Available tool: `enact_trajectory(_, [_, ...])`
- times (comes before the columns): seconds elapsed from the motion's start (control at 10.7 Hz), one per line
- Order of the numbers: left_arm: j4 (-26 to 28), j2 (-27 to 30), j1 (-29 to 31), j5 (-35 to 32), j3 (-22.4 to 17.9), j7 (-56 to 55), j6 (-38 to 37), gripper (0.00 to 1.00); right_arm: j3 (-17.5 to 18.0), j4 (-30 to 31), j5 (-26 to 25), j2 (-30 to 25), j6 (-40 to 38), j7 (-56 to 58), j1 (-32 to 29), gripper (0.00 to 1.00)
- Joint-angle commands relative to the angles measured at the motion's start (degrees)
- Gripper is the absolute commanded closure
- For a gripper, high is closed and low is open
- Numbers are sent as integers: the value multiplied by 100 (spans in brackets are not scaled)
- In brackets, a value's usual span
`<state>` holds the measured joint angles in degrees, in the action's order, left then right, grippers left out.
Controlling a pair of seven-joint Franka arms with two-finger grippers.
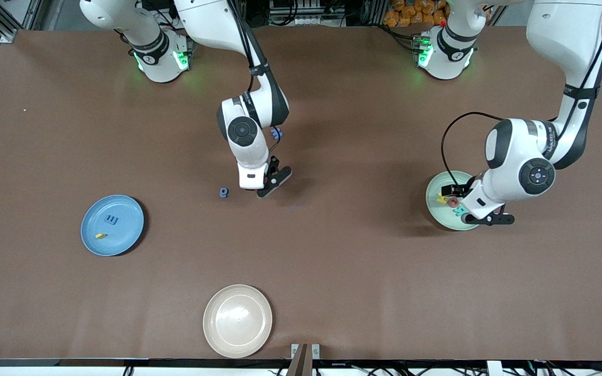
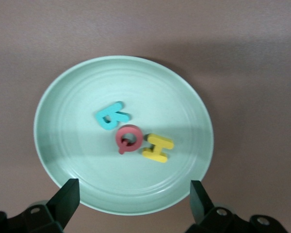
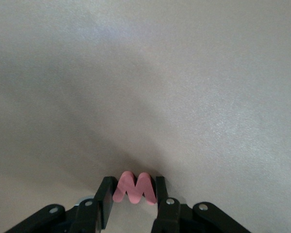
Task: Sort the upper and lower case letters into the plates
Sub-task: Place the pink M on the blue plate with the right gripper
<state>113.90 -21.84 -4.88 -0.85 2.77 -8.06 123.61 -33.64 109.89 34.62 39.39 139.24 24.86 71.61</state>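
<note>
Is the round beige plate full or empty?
Empty: the round beige plate shows only its bare inner surface, with no letter pieces on it.

In the front view, part of the mint green plate is covered by the left arm, and the letters on it are partly hidden. The pink letter is seen only in the right wrist view, its whole shape visible between the fingers. The small yellow piece on the blue plate cannot be read.
</note>
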Motion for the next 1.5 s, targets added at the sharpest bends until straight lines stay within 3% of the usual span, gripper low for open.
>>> enact_trajectory(0.0, [159, 197, -363, -65, 4, -693, 32, 0, -133, 32, 89, -465, -290, 63, -199, 100])
enact_trajectory(0.09, [159, 215, -565, -65, 39, -1167, 32, 0, -422, 24, 89, -650, -649, 115, -217, 100])
enact_trajectory(0.38, [89, 198, -961, -47, 398, -2442, 40, 0, -1292, 24, 19, -714, -732, 221, -200, 100])
enact_trajectory(0.56, [-77, 154, -1513, 459, 435, -3216, 49, 0, -1645, 224, 19, -652, -680, 387, -453, 100])
enact_trajectory(0.75, [-227, 127, -2015, 918, 452, -3849, 128, 0, -1743, 374, 19, -652, -671, 1017, -1232, 100])
enact_trajectory(1.13, [-236, -83, -2586, 929, 1067, -5335, 769, 0, -1717, 349, 80, -617, -679, 2880, -3087, 100])
enact_trajectory(1.41, [-454, -486, -3289, 867, 1172, -6048, 1436, 0, -1629, 323, 98, -617, -697, 3043, -3408, 100])
